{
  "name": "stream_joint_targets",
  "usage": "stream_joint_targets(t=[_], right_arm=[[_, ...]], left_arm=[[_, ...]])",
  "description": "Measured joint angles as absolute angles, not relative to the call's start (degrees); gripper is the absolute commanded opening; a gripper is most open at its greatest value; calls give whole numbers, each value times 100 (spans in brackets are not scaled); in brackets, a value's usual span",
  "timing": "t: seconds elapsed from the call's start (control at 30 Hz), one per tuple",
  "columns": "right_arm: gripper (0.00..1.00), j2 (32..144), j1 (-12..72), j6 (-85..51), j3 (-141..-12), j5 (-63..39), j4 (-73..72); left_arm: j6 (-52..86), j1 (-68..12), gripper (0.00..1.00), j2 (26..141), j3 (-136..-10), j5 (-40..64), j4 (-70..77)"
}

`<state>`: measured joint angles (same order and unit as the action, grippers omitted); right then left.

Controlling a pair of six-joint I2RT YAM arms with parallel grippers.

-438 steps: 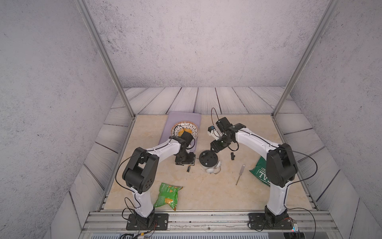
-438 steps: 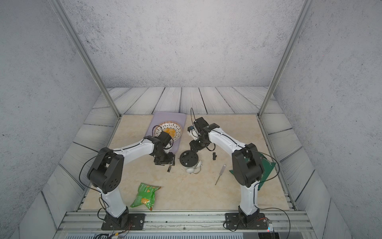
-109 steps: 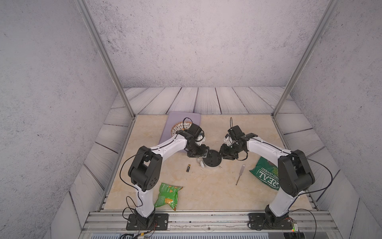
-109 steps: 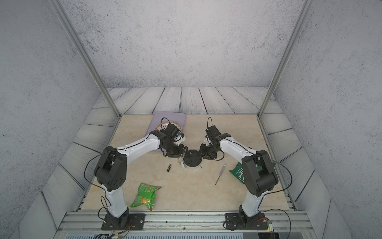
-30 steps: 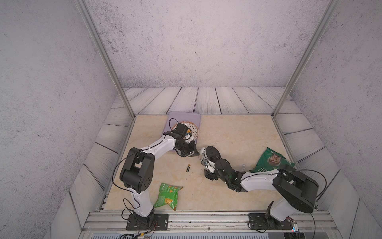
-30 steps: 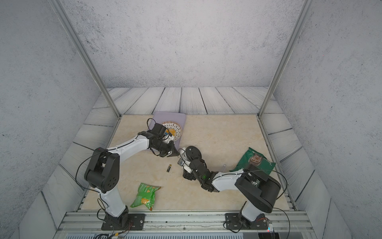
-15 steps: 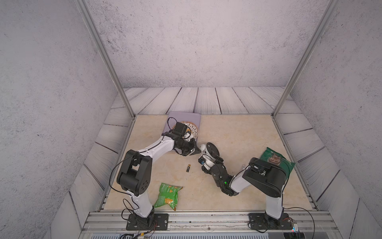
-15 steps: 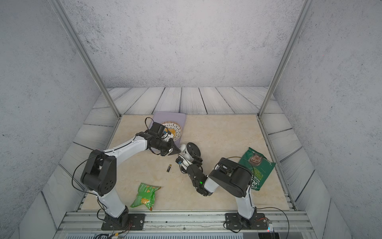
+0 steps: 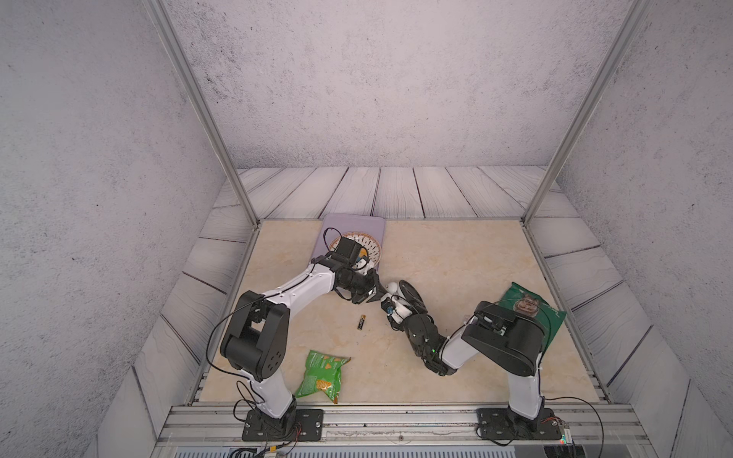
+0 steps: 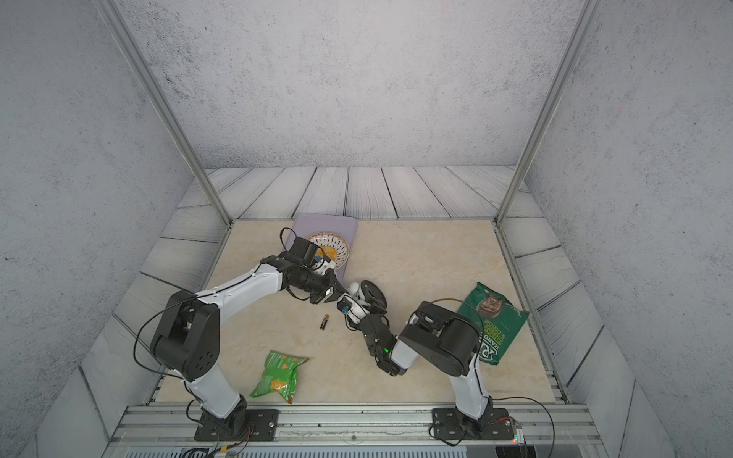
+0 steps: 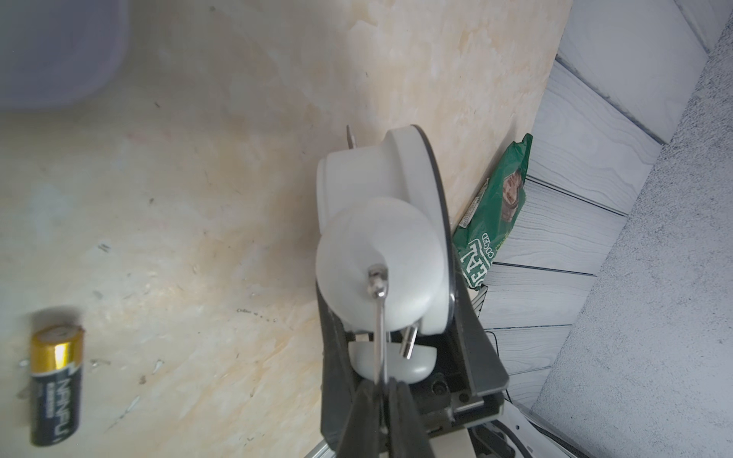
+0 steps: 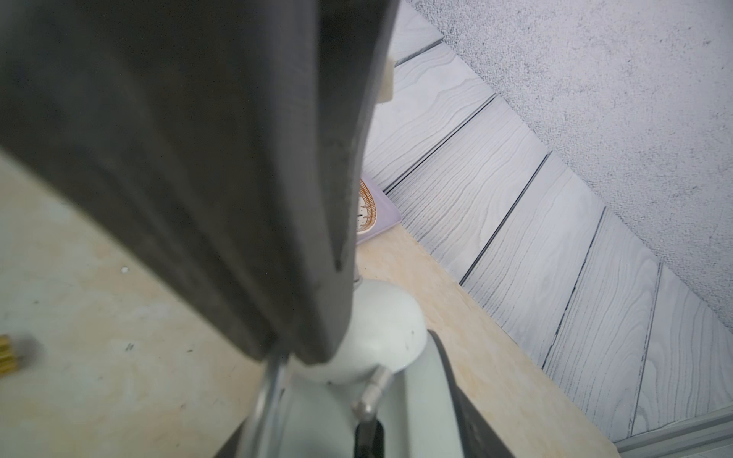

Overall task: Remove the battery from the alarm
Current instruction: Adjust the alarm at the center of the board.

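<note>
the left tool [image 9: 378, 296] is pinched together on the thin wire handle [image 11: 378, 329] of the alarm [image 9: 410, 294]. the right tool [image 9: 398, 308] reaches in from the opposite side, its jaws standing apart astride the alarm's body; whether they press on it i cannot tell. the battery [image 9: 361, 322] lies loose on the table [image 9: 456, 257], near the left tool's tip on the side toward the arm bases, touching neither tool.

Around the alarm [image 9: 409, 294]: battery [image 9: 360, 322] at eight o'clock, bowl [image 9: 371, 248] on its mat [image 9: 357, 224] at eleven, bag [image 9: 529, 311] at three, crisp packet [image 9: 323, 374] at seven
</note>
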<state>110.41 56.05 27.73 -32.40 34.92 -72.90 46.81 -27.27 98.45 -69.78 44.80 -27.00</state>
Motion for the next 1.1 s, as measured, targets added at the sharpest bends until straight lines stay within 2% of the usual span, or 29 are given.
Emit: stream_joint_targets(t=[0.1,0.3,0.4,0.53,0.7,0.97,1.1], right_arm=[[36,10510,5594,2571,-3033,3284,-6720],[33,8982,5253,1634,-2934,2351,-4388],[32,8243,4711,727,-3479,1391,-2683],[35,7822,3776,-578,-4215,-261,-1369],[37,8062,3190,-1833,-4501,-1758,-799],[43,9817,2958,-3262,-5175,-3439,-969],[55,10597,2755,-3487,-5767,-4119,-978]], left_arm=[[4622,-2759,34,9736,-7006,4525,-2755],[3994,-2624,71,9354,-7609,4150,-3242],[3457,-2534,82,9052,-7929,3548,-3627],[2803,-2486,90,8508,-7966,2515,-4016],[2416,-2475,94,8145,-7566,1765,-4165],[2246,-2475,98,8176,-7057,1308,-4217],[2222,-2475,99,8180,-7043,1229,-4226]])
